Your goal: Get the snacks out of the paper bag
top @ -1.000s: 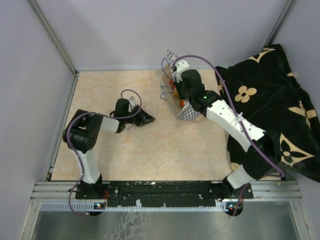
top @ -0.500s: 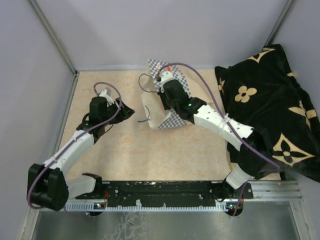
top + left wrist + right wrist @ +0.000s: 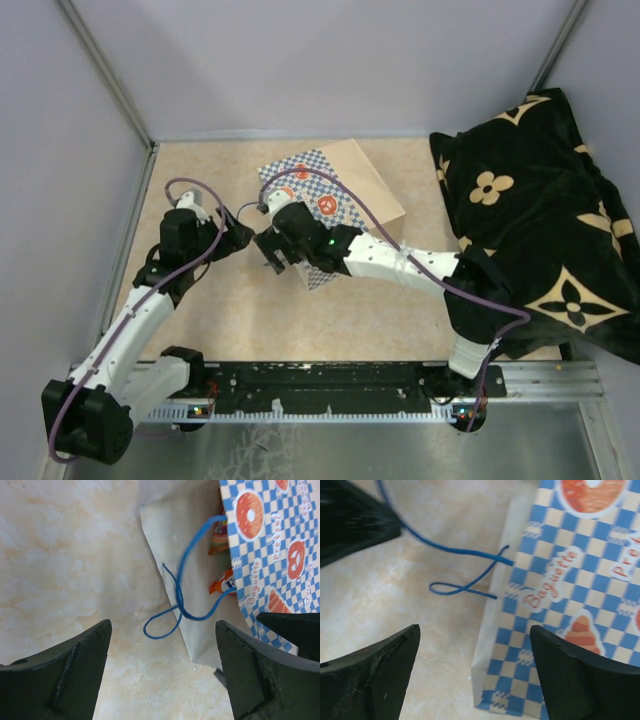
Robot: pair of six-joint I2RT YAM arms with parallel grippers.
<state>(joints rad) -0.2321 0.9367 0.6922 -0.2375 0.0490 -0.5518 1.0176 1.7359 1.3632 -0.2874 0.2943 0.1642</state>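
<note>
The paper bag (image 3: 350, 185) lies on its side mid-table, its mouth turned left. In the left wrist view the beige inner flap (image 3: 175, 545), the blue cord handle (image 3: 185, 580) and the checked side (image 3: 272, 550) show. Two orange snacks (image 3: 220, 530) (image 3: 223, 583) peek out of the mouth; the others are hidden inside. My left gripper (image 3: 243, 238) (image 3: 162, 680) stands open just left of the mouth, nothing between its fingers. My right gripper (image 3: 270, 255) (image 3: 475, 675) hangs open over the bag's lower left corner (image 3: 520, 680), holding nothing.
A black cloth with gold flower marks (image 3: 540, 220) is heaped along the right side. Grey walls close the back and the left. The two grippers are close together at the bag's mouth; the left one's finger (image 3: 350, 520) shows in the right wrist view.
The bag went from held up at the back to lying on its side nearer the middle. The right gripper let go of it and opened. The left gripper opened and moved left.
</note>
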